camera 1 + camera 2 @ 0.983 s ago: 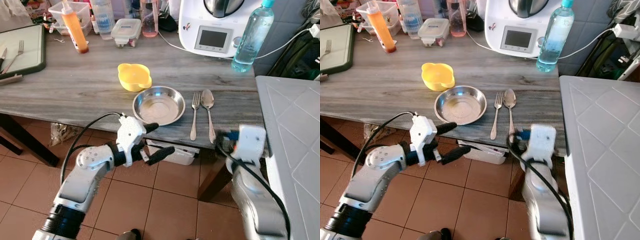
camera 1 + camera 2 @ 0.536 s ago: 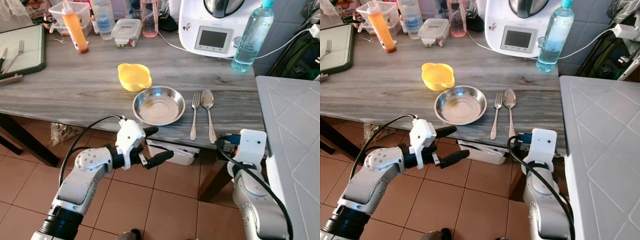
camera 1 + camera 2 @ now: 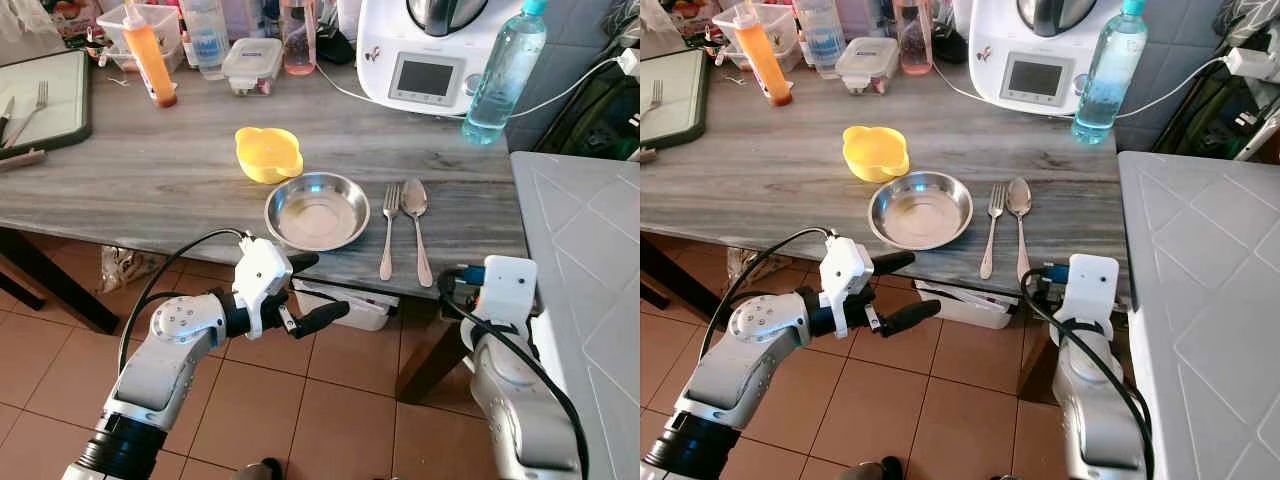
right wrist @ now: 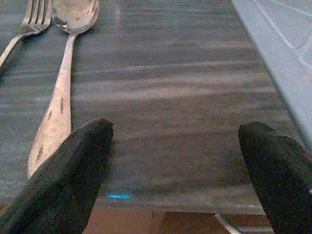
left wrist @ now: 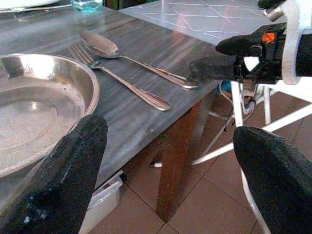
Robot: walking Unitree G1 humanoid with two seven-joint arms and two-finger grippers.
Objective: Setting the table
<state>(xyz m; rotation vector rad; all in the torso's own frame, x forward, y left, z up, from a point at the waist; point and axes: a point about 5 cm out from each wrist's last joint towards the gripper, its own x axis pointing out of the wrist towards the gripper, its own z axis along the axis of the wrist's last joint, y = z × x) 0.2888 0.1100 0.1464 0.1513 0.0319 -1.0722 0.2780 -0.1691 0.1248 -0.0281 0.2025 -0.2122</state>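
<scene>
Place setting as found: steel bowl (image 3: pixel 317 210) near the table's (image 3: pixel 130 180) near edge, fork (image 3: pixel 388 230) just right of it, spoon (image 3: pixel 415 228) just right of the fork, yellow cup (image 3: pixel 268 153) touching the bowl's far-left rim.

Your left gripper (image 3: pixel 307 291) is held just off the near edge, fingers spread wide and empty. Your right gripper (image 4: pixel 170 161) sits at the edge by the spoon handle, fingers likewise wide and empty.

Risks, in my judgement:
- The spoon handle ends close to the edge, beside your right fingers. A careless lift or sideways sweep there could knock it to the floor.
- Moving your left gripper forward and down could strike the table's edge, or jolt the bowl.

Limits of view: from the head camera your right fingers are hidden behind the wrist housing (image 3: pixel 508 290). The tray (image 3: pixel 66 95) at far left is cut off; its fork (image 3: pixel 32 108) shows, other contents unclear.
</scene>
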